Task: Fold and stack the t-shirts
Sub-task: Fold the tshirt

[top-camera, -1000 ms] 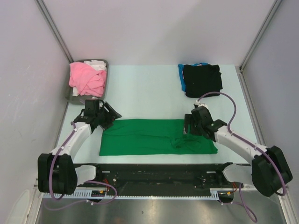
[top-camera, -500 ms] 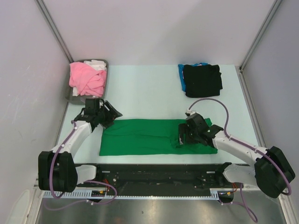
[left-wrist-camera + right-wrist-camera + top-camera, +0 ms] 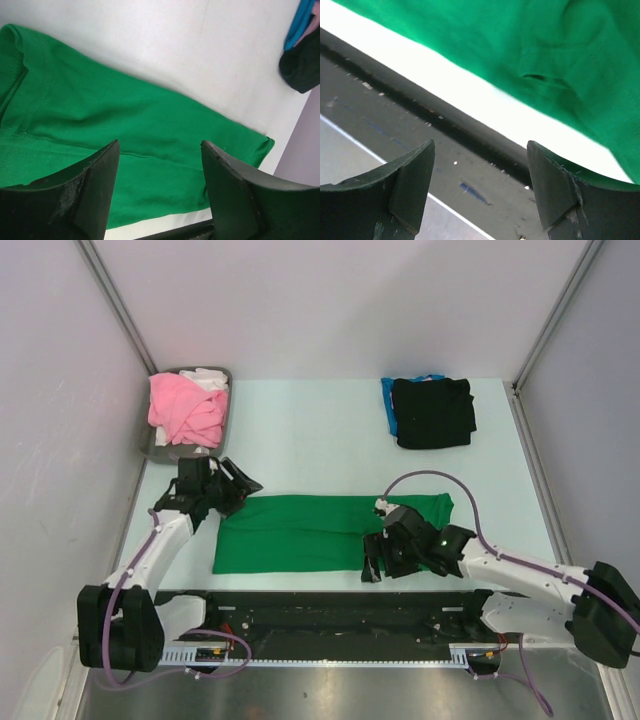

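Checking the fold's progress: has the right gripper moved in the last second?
Yes. The right gripper came nearer and leftward, away from the black t-shirt, to the near edge of the green t-shirt.

A pale desk (image 3: 310, 440) was enclosed by plain white walls (image 3: 340, 300), joined at the far corners by metal posts (image 3: 113, 302); even light was cast.

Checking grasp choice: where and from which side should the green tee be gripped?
Probably the corners of its left short end, from the left: the green tee lies flat as a long band, and the open left gripper is by its far-left corner.
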Controlling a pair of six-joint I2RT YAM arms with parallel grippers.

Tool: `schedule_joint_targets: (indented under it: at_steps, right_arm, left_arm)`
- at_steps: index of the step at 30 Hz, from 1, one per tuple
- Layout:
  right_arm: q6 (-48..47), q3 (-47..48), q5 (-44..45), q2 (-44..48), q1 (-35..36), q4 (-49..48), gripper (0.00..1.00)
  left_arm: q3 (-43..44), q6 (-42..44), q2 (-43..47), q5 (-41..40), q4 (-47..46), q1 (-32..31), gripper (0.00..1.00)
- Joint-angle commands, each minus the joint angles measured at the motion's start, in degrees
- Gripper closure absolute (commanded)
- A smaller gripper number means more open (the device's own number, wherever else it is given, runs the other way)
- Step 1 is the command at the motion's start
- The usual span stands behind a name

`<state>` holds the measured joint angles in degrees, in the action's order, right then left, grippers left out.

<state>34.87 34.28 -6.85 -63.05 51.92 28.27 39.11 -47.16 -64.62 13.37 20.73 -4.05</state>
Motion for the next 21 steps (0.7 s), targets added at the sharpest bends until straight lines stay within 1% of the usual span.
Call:
schedule_joint_targets:
  at_steps: [1, 2, 4, 5, 7, 8, 10, 11, 14, 15, 17, 18, 21]
  right_arm:
    - [4.5, 1.31, -1.77, 7.3, 1.34, 0.99, 0.22]
    - [4.68, 2.1, 2.5, 11.41, 1.43, 1.34, 0.22]
    - [5.2, 4.72, 9.19, 14.95, 1.34, 3.19, 0.21]
    - [5.38, 5.52, 16.88, 17.41, 0.64, 4.06, 0.21]
    - [5.3, 8.07, 23.0, 17.96, -1.2, 6.44, 0.2]
    - [5.03, 8.69, 28.24, 17.7, -3.91, 7.58, 0.2]
    - [3.98, 9.74, 31.36, 15.59, -8.39, 7.76, 0.18]
    - [3.54, 9.92, 31.55, 14.54, -13.9, 7.68, 0.16]
    - [3.19, 9.93, 29.8, 9.62, -22.62, 6.45, 0.15]
    - [3.36, 9.93, 29.79, 7.35, -27.0, 6.01, 0.16]
    - [2.92, 9.84, 28.13, 4.7, -31.6, 3.74, 0.16]
    - [2.83, 9.84, 26.82, 2.16, -35.88, 2.85, 0.17]
    - [1.7, 9.84, 22.68, -2.15, -40.39, -1.54, 0.23]
  left_arm:
    - [0.17, -0.4, 3.62, 2.02, 0.8, 0.28, 0.29]
    - [0.26, -0.22, 4.06, 2.1, 0.89, 0.28, 0.29]
    - [0.44, 0.13, 4.94, 2.19, 1.24, 0.28, 0.29]
    - [0.52, 0.22, 5.03, 2.37, 1.15, 0.28, 0.29]
    - [0.7, 0.66, 5.38, 2.63, 1.33, 0.28, 0.28]
    - [0.88, 0.92, 5.38, 2.8, 1.33, 0.28, 0.28]
    - [1.14, 1.54, 5.56, 4.12, 1.24, 0.28, 0.28]
    - [1.23, 1.72, 5.82, 4.47, 1.24, 0.19, 0.28]
    - [2.02, 2.59, 6.61, 5.18, 2.2, 0.28, 0.28]
    - [2.28, 2.94, 7.31, 5.35, 2.64, 0.19, 0.28]
    - [2.72, 3.12, 8.02, 5.53, 3.08, 0.28, 0.28]
    - [2.9, 3.47, 8.71, 5.62, 3.61, 0.28, 0.28]
    - [3.6, 4.17, 9.77, 5.27, 4.49, 0.28, 0.28]
